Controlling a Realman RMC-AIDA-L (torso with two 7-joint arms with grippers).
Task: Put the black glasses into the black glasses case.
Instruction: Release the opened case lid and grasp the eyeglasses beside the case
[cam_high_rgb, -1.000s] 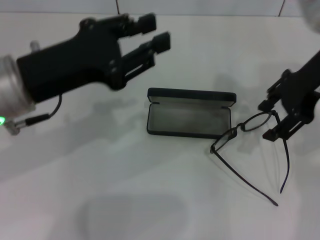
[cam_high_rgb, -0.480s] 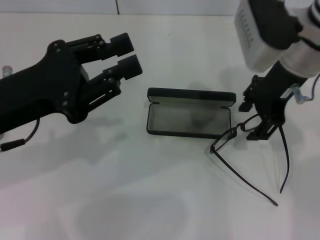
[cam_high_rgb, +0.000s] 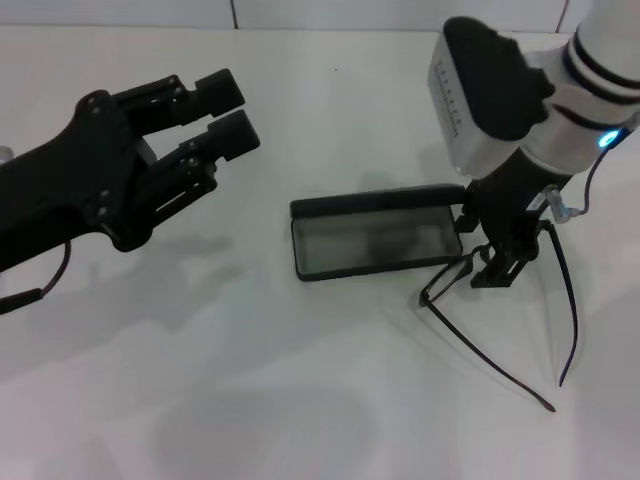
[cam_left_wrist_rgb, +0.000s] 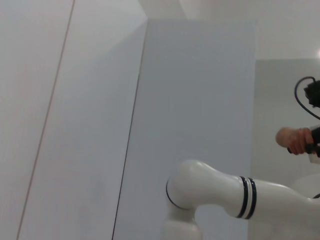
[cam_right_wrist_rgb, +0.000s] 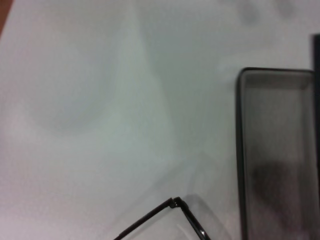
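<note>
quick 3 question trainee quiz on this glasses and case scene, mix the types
1. True or false: the black glasses already lie inside the black glasses case.
2. Which tool is down at the glasses frame? A) left tool B) right tool
3. Fill in: the case lid is ____.

Key
1. False: they lie on the table beside the open case.
2. B: the right tool is at the frame's front; the left tool hovers apart, fingers open.
3. Open, grey lining showing.
</note>
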